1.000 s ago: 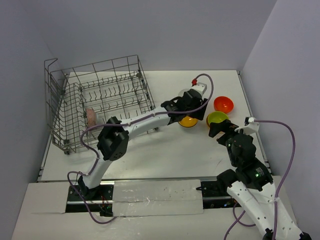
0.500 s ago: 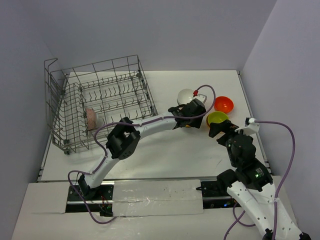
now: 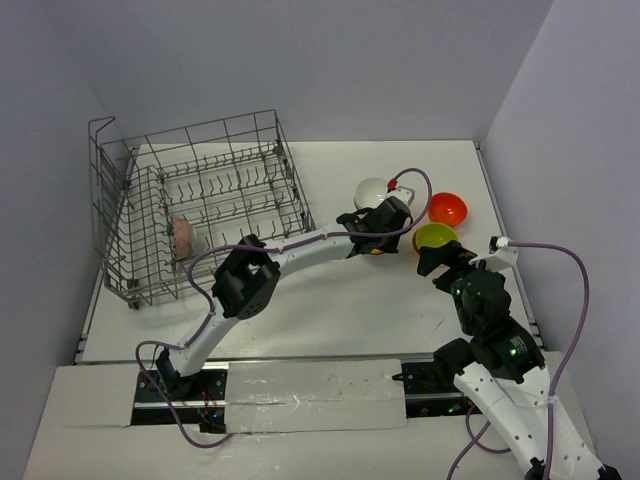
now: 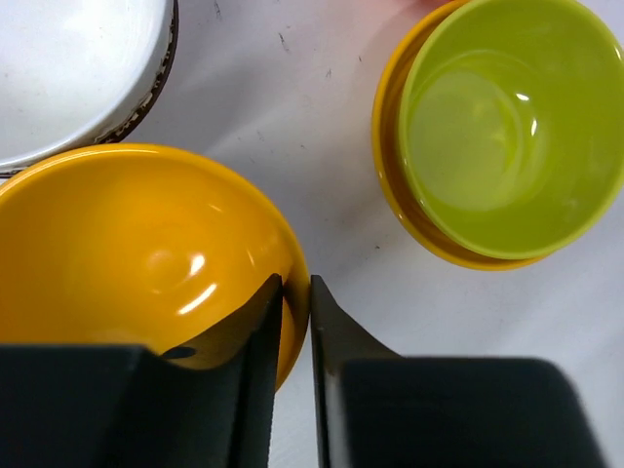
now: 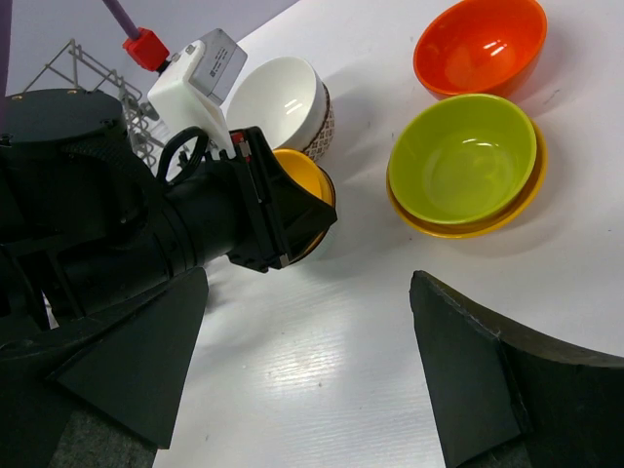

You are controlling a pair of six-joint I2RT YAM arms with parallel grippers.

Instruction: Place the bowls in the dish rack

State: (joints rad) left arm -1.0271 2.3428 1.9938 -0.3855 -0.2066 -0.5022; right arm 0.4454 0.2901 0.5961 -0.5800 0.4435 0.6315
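Left end effector (image 4: 295, 283) pinches rim of glossy round yellow-orange bowl (image 4: 117, 244).

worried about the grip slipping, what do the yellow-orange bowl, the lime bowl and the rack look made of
Yellow-orange bowl: smooth and glossy, with sharp light glints inside; glazed ceramic or hard plastic, the look leaves it open. Lime bowl: same glossy, even-coloured surface with small highlights, so likely the same material. Dish rack: thin grey metal wire in a grid, duller finish.
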